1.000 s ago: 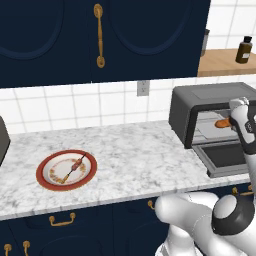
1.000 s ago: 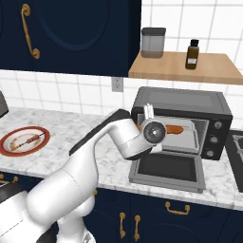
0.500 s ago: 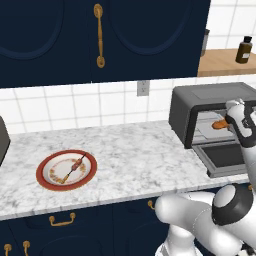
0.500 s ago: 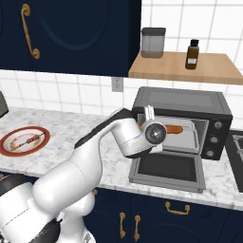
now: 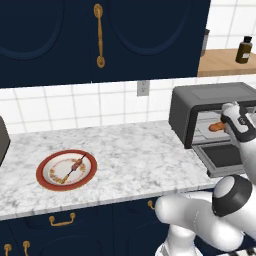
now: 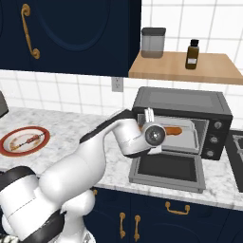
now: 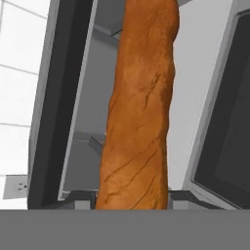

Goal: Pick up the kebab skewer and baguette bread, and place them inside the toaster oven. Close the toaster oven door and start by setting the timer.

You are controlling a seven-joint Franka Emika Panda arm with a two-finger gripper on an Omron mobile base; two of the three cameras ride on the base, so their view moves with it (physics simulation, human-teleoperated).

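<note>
The baguette (image 7: 141,107) sits at the oven's mouth, lying crosswise between the fingers (image 6: 148,124), along the oven's width, with an end sticking out on each side of the hand. From the right base view the loaf (image 6: 172,131) shows as an orange sliver lying inside the oven (image 6: 182,110), just past the wrist; from the left, it (image 5: 217,127) peeks out beside the hand. The claw stands part-way closed, with the loaf between the jaws as far as I can see, but the fingertips are hidden behind the bread, so I cannot tell whether it grips or has let go.

The door (image 6: 167,169) is dropped flat onto the bench (image 5: 135,155), directly under the arm. My guess is the next move carries the loaf on into the oven, to set it down inside.

The skewer (image 5: 74,167) lies on a red-rimmed plate (image 5: 46,163) well off to the left on the marble bench, yet to be fetched. A wooden shelf (image 6: 180,71) above carries a jar (image 6: 153,42) and a bottle (image 6: 191,54).
</note>
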